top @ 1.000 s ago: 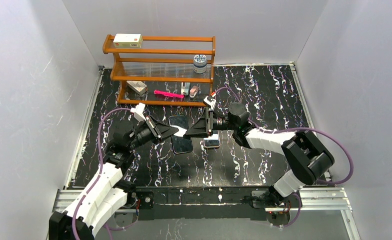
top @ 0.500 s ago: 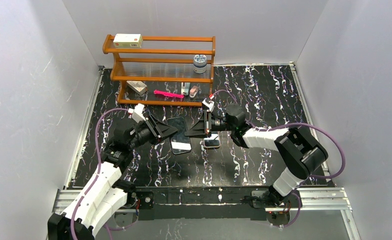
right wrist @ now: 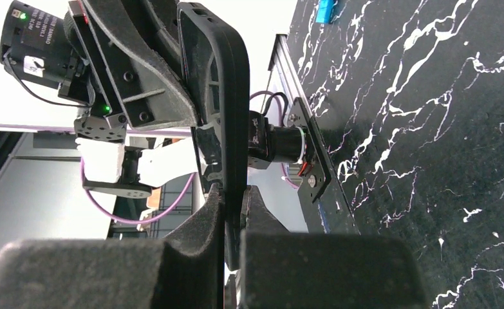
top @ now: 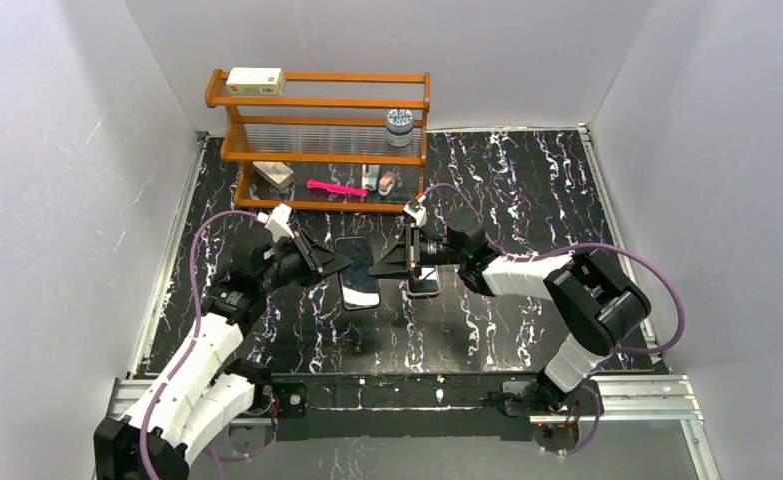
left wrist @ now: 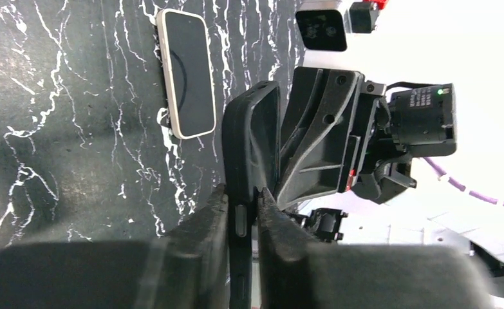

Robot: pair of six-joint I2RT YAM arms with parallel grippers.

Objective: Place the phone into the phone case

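Observation:
The black phone case (top: 352, 248) is held flat well above the table, between my two grippers. My left gripper (top: 345, 263) is shut on its long edge by the side buttons, as the left wrist view shows (left wrist: 241, 190). My right gripper (top: 375, 270) is shut on the other side of the case (right wrist: 220, 71), as the right wrist view shows (right wrist: 233, 188). The case is edge-on in the left wrist view (left wrist: 255, 135). The phone (top: 361, 290), with a dark screen and a pale edge, lies flat on the table to the right of the case. It also shows in the left wrist view (left wrist: 186, 74).
A wooden rack (top: 317, 150) stands at the back left, holding a box, a jar and a pink item. White walls close in the marbled black table (top: 527, 200).
The right gripper has moved a little left and nearer, and the left arm has shifted slightly. The case has come down a little with them. The left grip has held, and the right gripper has closed on the case.

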